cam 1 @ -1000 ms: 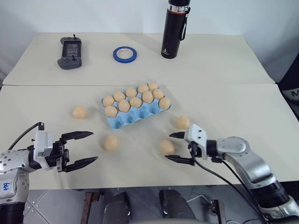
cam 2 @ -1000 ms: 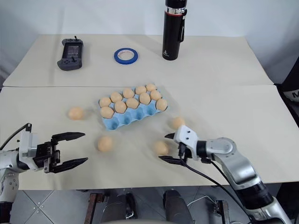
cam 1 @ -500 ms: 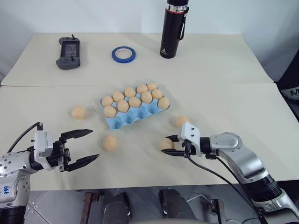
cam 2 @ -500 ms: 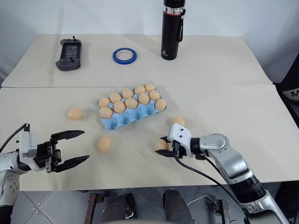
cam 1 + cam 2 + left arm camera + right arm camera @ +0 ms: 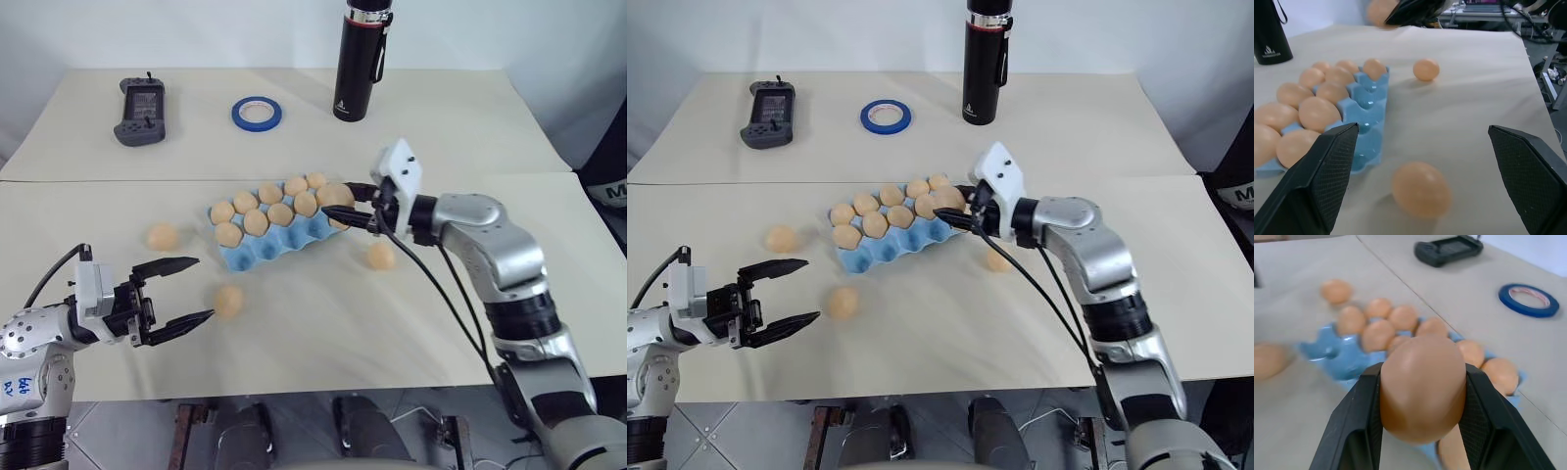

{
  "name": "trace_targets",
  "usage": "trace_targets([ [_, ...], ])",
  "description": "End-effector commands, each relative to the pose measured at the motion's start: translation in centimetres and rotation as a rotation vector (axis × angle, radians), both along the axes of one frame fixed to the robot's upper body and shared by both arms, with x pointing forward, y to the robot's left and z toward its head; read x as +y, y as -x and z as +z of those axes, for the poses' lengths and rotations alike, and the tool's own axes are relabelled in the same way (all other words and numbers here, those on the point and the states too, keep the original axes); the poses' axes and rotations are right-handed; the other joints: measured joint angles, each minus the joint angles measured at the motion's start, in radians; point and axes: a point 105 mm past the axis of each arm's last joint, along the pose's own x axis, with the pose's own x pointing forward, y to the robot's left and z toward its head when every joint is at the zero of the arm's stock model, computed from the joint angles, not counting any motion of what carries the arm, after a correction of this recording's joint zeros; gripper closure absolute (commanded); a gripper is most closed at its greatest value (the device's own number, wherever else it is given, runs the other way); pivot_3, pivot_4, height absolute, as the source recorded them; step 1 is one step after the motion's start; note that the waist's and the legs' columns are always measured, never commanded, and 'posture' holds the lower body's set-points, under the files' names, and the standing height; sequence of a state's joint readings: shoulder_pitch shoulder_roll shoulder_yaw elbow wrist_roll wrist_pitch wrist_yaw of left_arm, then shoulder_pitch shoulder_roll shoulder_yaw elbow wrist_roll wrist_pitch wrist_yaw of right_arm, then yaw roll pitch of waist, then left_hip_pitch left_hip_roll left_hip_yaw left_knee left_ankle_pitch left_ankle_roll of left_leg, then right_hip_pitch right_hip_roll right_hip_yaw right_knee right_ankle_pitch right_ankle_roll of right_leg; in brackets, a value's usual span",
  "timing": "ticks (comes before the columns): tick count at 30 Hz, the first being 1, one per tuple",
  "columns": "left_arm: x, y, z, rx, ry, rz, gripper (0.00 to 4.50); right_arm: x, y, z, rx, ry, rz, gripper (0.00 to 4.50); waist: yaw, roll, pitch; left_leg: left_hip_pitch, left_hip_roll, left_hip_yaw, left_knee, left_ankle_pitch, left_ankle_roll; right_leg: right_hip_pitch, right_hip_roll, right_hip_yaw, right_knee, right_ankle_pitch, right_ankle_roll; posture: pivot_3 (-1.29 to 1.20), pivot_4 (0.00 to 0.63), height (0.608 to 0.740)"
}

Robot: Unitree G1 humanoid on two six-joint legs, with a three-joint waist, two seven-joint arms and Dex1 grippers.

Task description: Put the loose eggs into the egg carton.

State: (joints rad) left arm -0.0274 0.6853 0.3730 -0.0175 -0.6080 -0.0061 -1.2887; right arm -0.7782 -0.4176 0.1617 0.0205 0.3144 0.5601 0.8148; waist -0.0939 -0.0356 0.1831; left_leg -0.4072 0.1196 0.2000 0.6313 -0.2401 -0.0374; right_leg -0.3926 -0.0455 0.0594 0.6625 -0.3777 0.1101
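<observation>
Tan egg point(image 5: 334, 194) clamped in the right end effector point(image 5: 345, 201) above the blue egg carton's point(image 5: 282, 235) right end.
Left end effector point(image 5: 188, 290) is level, fingers apart, near one of three loose eggs point(image 5: 228, 300) on the worktop point(image 5: 323, 323); eleven sit in the carton.

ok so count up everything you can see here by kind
eggs: 15 (11 in the egg carton, 3 loose on the table, 1 in the right end effector)
egg carton: 1
tape roll: 1
black bottle: 1
handheld controller: 1
total: 19
</observation>
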Motion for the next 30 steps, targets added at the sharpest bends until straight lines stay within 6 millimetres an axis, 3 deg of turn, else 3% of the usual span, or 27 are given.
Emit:
trace_targets([
  [1,0.1,0.0,0.5,-0.030,0.010,0.013,0.00,1.1,-0.4,0.6,-0.046,0.000,0.021,2.83,-0.004,0.000,0.000,0.000,0.000,0.001,0.000,0.000,0.000,0.000,0.000,0.000,0.000,0.000,0.000,0.00,0.150,0.740],
  [5,0.3,0.0,0.6,-0.043,0.010,0.038,0.00,2.6,-0.8,-0.1,-0.049,0.013,0.050,2.83,-0.017,0.000,0.000,-0.002,0.000,0.002,0.000,0.000,-0.001,-0.002,0.000,0.000,-0.001,-0.001,0.001,0.00,0.150,0.740],
  [12,0.4,0.1,0.7,-0.056,0.013,0.058,0.00,3.5,-0.6,-1.1,-0.051,0.046,0.094,2.83,-0.026,0.000,0.000,-0.001,0.000,0.002,0.001,0.000,-0.001,-0.001,0.001,0.000,0.001,-0.001,0.001,0.00,0.150,0.740],
  [13,0.4,0.0,0.7,-0.058,0.014,0.062,0.00,3.4,-0.7,-1.2,-0.054,0.055,0.091,2.14,-0.027,0.000,0.000,-0.001,0.000,0.002,0.001,0.000,-0.001,-0.001,0.001,0.000,0.001,-0.001,0.001,0.00,0.150,0.740],
  [19,0.4,-0.2,0.8,-0.066,0.014,0.069,0.00,3.4,-1.2,-1.4,-0.070,0.065,0.069,0.19,-0.035,0.000,0.000,-0.001,0.000,0.002,0.001,0.000,-0.001,-0.001,0.001,0.000,0.001,-0.001,0.001,0.00,0.150,0.740],
  [25,0.4,-0.4,1.0,-0.072,0.013,0.069,0.00,3.2,-1.1,-1.1,-0.087,0.063,0.074,0.07,-0.046,0.000,0.000,-0.001,0.000,0.002,0.000,0.000,-0.002,-0.001,0.001,0.000,0.001,-0.001,0.001,0.00,0.150,0.740],
  [30,0.7,-0.4,1.1,-0.076,0.011,0.079,0.00,1.3,1.4,-0.2,-0.084,0.046,0.157,0.07,-0.044,0.000,0.000,-0.001,0.000,0.002,0.000,0.000,-0.002,-0.001,0.001,0.000,0.001,-0.001,0.001,0.00,0.150,0.740],
])
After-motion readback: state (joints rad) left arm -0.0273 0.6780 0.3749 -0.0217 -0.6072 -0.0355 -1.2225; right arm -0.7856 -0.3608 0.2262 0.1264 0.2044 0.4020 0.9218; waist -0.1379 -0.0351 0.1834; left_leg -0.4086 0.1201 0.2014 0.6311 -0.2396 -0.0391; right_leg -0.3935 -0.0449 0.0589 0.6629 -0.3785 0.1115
